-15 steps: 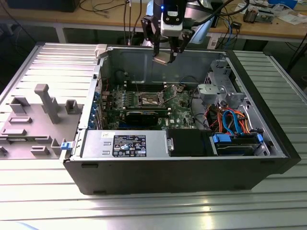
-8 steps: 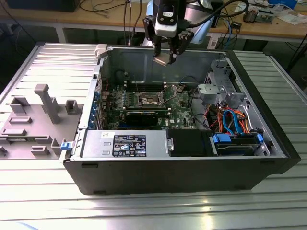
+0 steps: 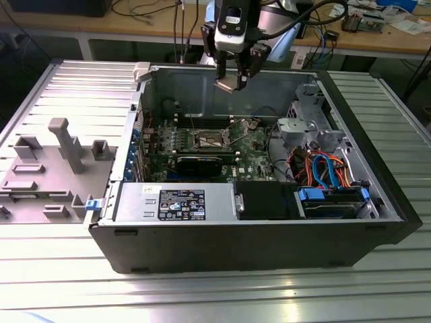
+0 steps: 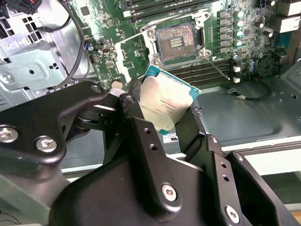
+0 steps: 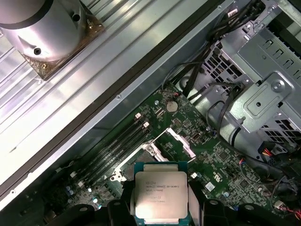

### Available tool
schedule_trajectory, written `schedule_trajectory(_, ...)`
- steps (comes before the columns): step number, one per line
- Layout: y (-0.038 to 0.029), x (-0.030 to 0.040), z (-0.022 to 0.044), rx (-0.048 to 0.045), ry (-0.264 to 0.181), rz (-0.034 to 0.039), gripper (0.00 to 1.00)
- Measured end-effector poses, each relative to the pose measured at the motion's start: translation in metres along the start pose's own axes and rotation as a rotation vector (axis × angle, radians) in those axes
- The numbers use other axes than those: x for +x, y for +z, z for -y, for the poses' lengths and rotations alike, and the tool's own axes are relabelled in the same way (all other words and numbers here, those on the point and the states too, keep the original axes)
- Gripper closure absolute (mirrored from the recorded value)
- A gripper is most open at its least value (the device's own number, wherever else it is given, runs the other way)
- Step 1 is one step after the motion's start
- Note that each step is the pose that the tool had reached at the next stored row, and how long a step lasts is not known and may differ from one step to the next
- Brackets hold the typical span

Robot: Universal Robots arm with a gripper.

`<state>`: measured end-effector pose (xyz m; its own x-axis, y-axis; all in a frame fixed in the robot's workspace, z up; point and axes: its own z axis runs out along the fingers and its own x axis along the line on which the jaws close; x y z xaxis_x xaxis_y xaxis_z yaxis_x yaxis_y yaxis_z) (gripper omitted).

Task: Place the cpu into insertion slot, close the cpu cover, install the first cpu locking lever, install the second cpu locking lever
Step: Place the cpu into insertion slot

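Note:
My gripper (image 3: 231, 79) hangs above the open computer case, shut on the cpu (image 3: 226, 84), a flat square chip with a silver top. In both wrist views the cpu (image 4: 162, 101) (image 5: 160, 195) is pinched by its edges between the black fingers (image 4: 134, 94) (image 5: 123, 205). The insertion slot (image 4: 176, 41) (image 3: 210, 140) lies bare on the green motherboard below, some way from the chip. Part of the insertion slot (image 5: 141, 157) is hidden behind the cpu. Beside the slot, the silver cpu cover (image 5: 181, 141) stands swung open. A thin wire lever (image 4: 217, 70) sticks out next to the socket.
A long black expansion card (image 3: 199, 161) lies close in front of the socket. A grey drive cage (image 3: 303, 128) with orange and blue cables (image 3: 323, 168) fills the case at the exterior view's right. The power supply (image 3: 178, 202) runs along the front. A grey fixture tray (image 3: 50, 168) sits outside, left.

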<state>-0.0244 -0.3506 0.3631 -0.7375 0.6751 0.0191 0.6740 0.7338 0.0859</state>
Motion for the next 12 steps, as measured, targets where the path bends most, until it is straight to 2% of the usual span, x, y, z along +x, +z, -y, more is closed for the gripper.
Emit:
schedule_trajectory(5, 0.0004, 0.0, 0.0001, -0.0004, 0.019, 0.0017, 0.46)
schedule_trajectory(12, 0.002, 0.0001, 0.0004, -0.0017, 0.104, 0.0093, 0.46)
